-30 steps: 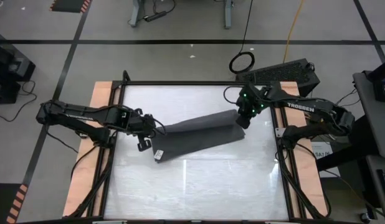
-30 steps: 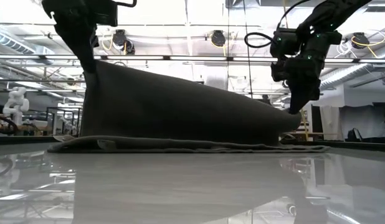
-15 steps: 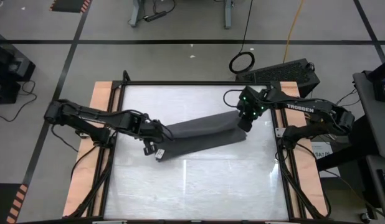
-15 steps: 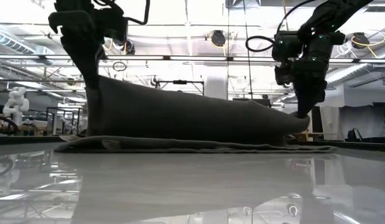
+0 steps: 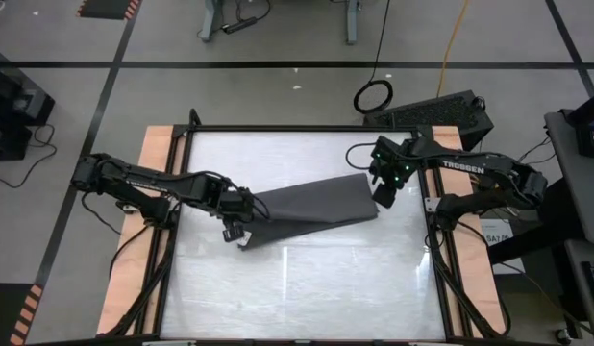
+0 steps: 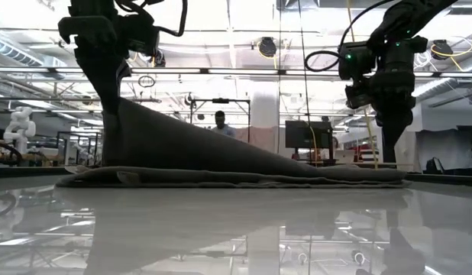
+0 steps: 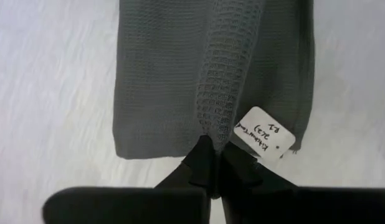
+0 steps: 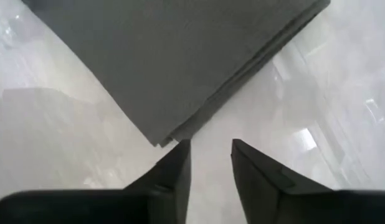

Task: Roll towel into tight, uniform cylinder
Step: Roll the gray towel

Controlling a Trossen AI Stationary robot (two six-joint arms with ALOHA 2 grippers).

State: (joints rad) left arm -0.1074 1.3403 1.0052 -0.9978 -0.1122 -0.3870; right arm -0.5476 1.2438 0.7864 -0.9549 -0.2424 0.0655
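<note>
Towel (image 5: 311, 204) lies folded on the white tabletop (image 5: 307, 288) near centre, its left end pinched and lifted into a ridge that slopes down to the flat right end; white tag (image 7: 263, 133) sits beside the pinch. Left gripper (image 5: 233, 206) is clamped shut on that raised fold. Right gripper (image 5: 384, 195) is parted and empty, just beside the towel's right corner, not touching.

Towel tag (image 7: 263, 133) writing illegible

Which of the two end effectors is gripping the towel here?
The left end effector: it is shut on the towel beside the white tag, holding that end raised. The right end effector stands open, clear of the cloth.
</note>
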